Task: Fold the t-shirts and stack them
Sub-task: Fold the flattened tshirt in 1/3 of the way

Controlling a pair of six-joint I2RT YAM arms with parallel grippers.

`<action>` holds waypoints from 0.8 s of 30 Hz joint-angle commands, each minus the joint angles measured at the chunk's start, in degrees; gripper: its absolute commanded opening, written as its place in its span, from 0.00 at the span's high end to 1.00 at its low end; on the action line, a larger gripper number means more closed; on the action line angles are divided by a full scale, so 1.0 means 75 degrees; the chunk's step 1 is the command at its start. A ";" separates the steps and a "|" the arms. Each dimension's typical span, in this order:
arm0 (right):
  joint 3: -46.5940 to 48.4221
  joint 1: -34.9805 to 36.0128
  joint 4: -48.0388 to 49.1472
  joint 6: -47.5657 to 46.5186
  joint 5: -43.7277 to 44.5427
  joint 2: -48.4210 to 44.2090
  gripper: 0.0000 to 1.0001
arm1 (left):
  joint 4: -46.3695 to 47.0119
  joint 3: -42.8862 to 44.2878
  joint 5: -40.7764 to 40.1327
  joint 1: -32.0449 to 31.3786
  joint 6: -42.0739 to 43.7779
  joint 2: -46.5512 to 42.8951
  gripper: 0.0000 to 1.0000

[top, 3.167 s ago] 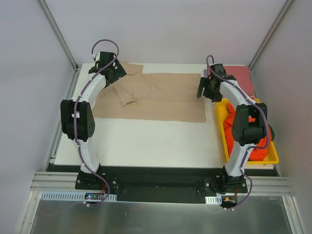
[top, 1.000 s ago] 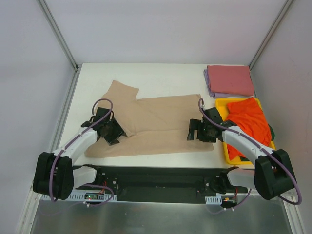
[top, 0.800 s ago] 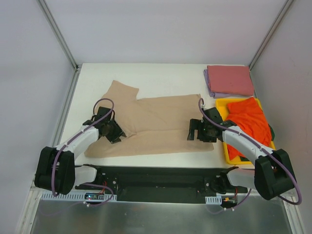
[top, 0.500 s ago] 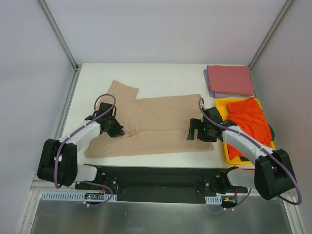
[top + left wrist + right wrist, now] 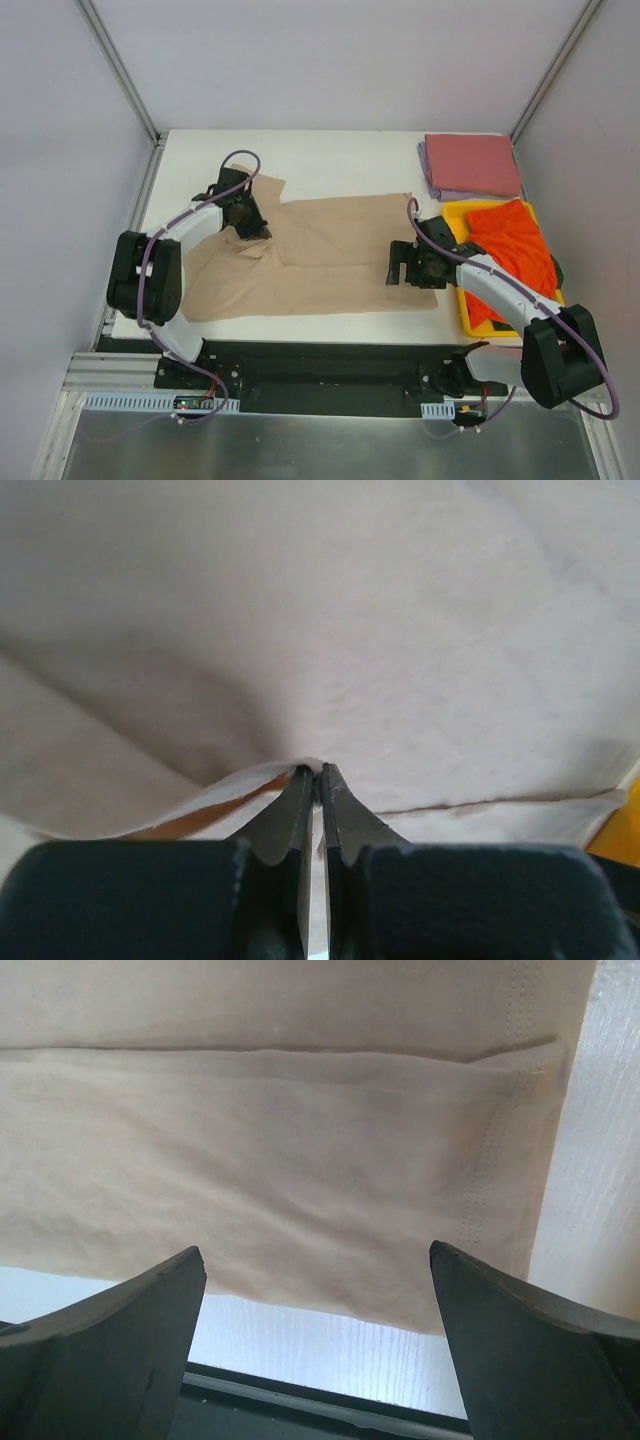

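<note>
A tan t-shirt (image 5: 330, 250) lies spread across the white table, wrinkled at its left end. My left gripper (image 5: 245, 215) is shut on a raised fold of it near the sleeve; the left wrist view shows the jaws (image 5: 318, 772) pinched on the cloth (image 5: 350, 630). My right gripper (image 5: 403, 268) hovers open over the shirt's right hem. In the right wrist view its gripper (image 5: 315, 1252) holds nothing, with the tan cloth (image 5: 300, 1140) below. A folded pink-red t-shirt (image 5: 472, 163) rests on a lavender one (image 5: 428, 172) at the back right. An orange-red t-shirt (image 5: 512, 250) lies in the tray.
The yellow tray (image 5: 466, 318) stands along the right edge of the table (image 5: 330, 160), partly under my right arm. A black rail runs along the near edge. Grey walls and metal posts close in the back and sides.
My left gripper has shut on the tan t-shirt near its left sleeve and carried the fold away from the near edge, toward the back. The right arm has moved toward the near edge and stayed open.
</note>
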 commanded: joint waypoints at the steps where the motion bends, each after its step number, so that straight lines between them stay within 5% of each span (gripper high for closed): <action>1: 0.0434 -0.0034 -0.0249 -0.0162 0.0207 0.0180 0.04 | 0.0133 0.1287 0.0885 -0.0273 0.1126 0.0955 1.00; 3: 0.0505 -0.0069 -0.0249 -0.0174 0.0196 0.0309 0.04 | -0.0041 0.1931 0.1083 -0.0461 0.1641 0.1400 0.81; 6: 0.0622 -0.0058 -0.0272 -0.0209 0.0160 0.0438 0.04 | -0.0767 0.2729 0.0957 -0.0625 0.1970 0.1800 0.27; 8: 0.0669 -0.0069 -0.0284 -0.0221 0.0137 0.0485 0.04 | -0.0956 0.2790 0.0617 -0.0743 0.2147 0.1638 0.01; 24: 0.0610 -0.0058 -0.0284 -0.0326 0.0008 0.0497 0.04 | -0.1015 -0.0103 -0.1563 -0.0743 0.1105 -0.1843 0.01</action>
